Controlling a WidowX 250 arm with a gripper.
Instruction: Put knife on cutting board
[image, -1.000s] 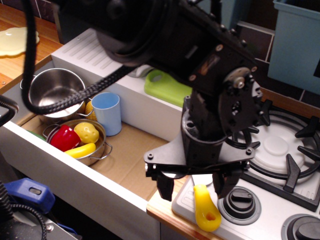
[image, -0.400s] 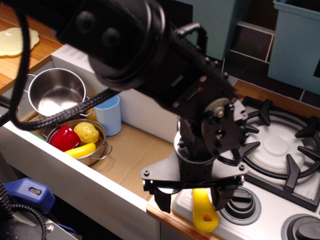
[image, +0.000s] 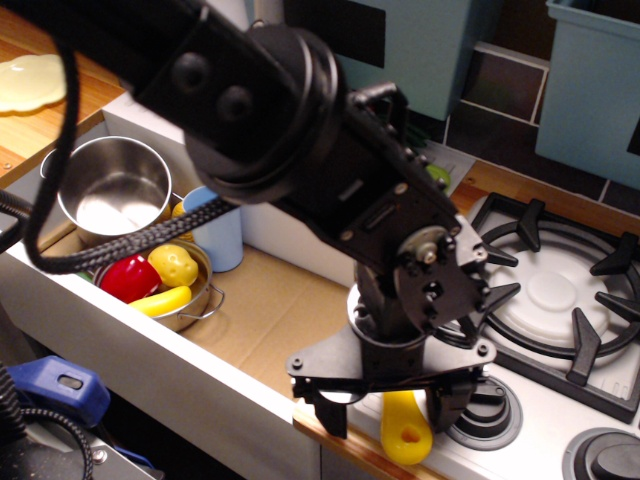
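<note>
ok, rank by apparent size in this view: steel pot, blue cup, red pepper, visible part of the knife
1. steel pot, clearly largest.
2. blue cup, partly hidden by the arm.
3. red pepper and knife: visible areas look alike. Only the yellow handle shows, and it sits nearer the camera, so no ranking between them.

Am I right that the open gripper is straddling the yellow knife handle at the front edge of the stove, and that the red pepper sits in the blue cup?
Not quite. The red pepper sits in the small metal bowl, not the blue cup; observation.image shows this. The rest holds: the gripper is open astride the knife at the stove edge.
</note>
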